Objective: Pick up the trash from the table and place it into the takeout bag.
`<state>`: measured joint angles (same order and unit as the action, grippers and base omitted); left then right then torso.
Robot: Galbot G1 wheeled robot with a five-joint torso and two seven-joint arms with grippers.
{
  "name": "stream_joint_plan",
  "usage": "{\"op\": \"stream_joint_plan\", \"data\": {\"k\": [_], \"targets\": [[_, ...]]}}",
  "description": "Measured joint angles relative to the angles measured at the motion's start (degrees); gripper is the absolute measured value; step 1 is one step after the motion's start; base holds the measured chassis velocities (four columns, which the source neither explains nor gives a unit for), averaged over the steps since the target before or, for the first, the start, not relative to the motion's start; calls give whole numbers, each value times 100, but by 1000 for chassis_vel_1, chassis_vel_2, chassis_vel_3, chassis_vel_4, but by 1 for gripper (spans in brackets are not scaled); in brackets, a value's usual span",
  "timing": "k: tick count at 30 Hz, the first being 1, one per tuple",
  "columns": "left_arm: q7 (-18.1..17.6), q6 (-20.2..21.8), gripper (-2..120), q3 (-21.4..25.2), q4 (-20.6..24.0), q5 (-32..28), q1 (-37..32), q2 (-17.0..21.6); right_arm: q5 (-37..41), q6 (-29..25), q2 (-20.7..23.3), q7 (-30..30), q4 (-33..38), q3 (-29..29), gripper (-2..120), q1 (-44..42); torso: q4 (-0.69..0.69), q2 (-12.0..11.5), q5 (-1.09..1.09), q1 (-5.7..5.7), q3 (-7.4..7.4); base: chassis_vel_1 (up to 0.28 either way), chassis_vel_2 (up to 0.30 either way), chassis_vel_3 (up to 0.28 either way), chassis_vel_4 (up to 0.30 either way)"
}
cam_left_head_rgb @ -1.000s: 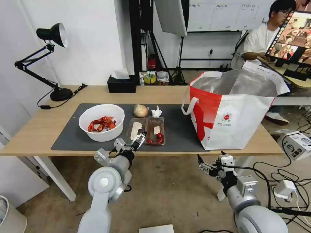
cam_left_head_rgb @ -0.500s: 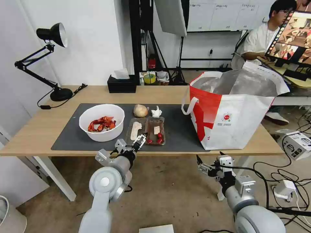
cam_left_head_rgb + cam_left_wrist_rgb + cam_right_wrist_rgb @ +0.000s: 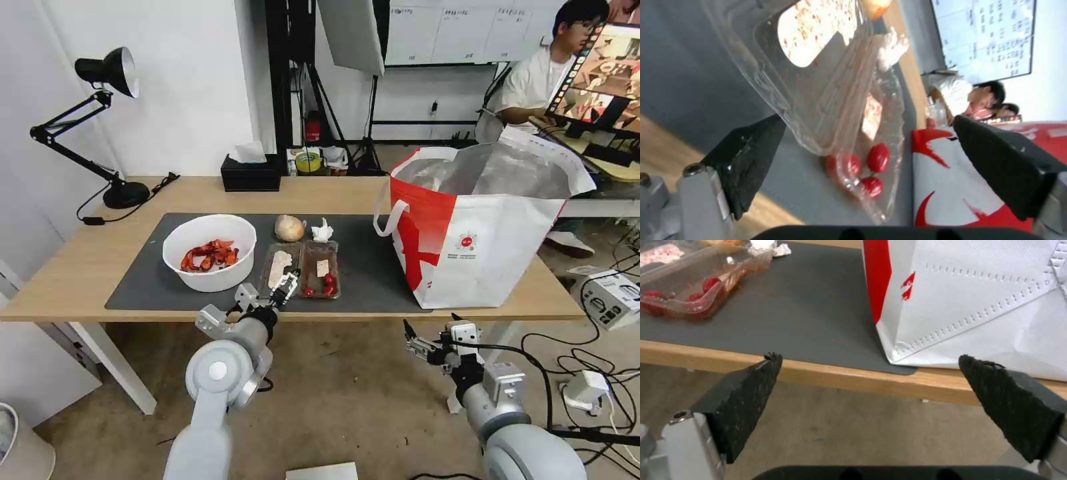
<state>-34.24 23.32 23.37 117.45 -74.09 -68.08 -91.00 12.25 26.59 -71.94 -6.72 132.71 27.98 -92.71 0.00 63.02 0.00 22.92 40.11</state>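
Observation:
On the table's (image 3: 73, 273) dark mat (image 3: 143, 283) stand the white bowl (image 3: 209, 252) of red scraps, the clear two-part tray (image 3: 303, 268), the tan ball (image 3: 289, 228) and the tissue wad (image 3: 323, 231). The red-and-white takeout bag (image 3: 477, 227) stands open at the right. My left gripper (image 3: 287, 285) is open at the tray's near edge. In the left wrist view its fingers (image 3: 746, 160) straddle the tray (image 3: 831, 83), close to its rim. My right gripper (image 3: 431, 323) hangs open in front of the table's front edge, before the bag (image 3: 973, 290).
A black tissue box (image 3: 251, 175) and a black desk lamp (image 3: 110, 133) stand at the back left of the table. Cables and a white box (image 3: 610, 297) lie on the floor at the right. Bare mat (image 3: 809, 313) lies between tray and bag.
My left gripper has edged slightly forward over the tray's near edge. The right gripper has barely shifted. The trash and the bag have not moved.

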Motion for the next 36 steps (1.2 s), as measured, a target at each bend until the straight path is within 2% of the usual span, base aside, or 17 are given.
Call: {"op": "stream_joint_plan", "data": {"k": [12, 29, 36], "targets": [[408, -146, 100, 35, 229, -10, -52, 13, -26, 0, -24, 0, 11, -36, 100, -13, 0, 0, 0, 0, 0, 0, 0, 0, 0], [574, -172, 100, 139, 453, -248, -34, 214, -89, -5, -54, 0, 56, -63, 100, -87, 0, 0, 0, 0, 0, 0, 0, 0, 0], [583, -153, 100, 150, 410, -388, 68, 481, -120, -5, -87, -1, 53, -95, 100, -96, 0, 0, 0, 0, 0, 0, 0, 0, 0]]}}
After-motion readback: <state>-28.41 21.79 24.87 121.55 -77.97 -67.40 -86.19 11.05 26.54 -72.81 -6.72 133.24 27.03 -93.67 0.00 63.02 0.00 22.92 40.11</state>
